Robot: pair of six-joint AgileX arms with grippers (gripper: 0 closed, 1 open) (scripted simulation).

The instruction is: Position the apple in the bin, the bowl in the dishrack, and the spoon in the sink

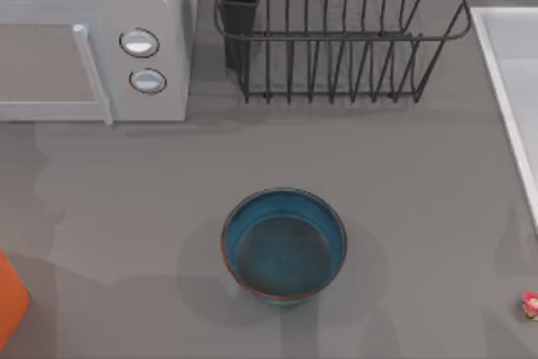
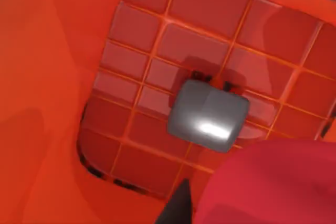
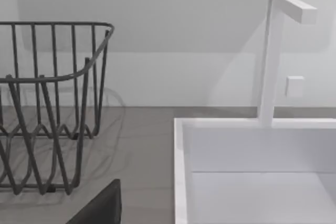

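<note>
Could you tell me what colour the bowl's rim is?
Reddish-brown, around the teal-blue bowl; best seen in the top view.

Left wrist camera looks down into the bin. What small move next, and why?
Probably let the apple go from the left claw: it sits right by the claw, above the bin's gridded floor and inside its walls, so it should drop in. The right claw is near the sink.

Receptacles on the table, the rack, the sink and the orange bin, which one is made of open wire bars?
The dishrack, at the table's far edge between the microwave and the sink. It is black upright wire; the sink and the bin have solid walls.
</note>
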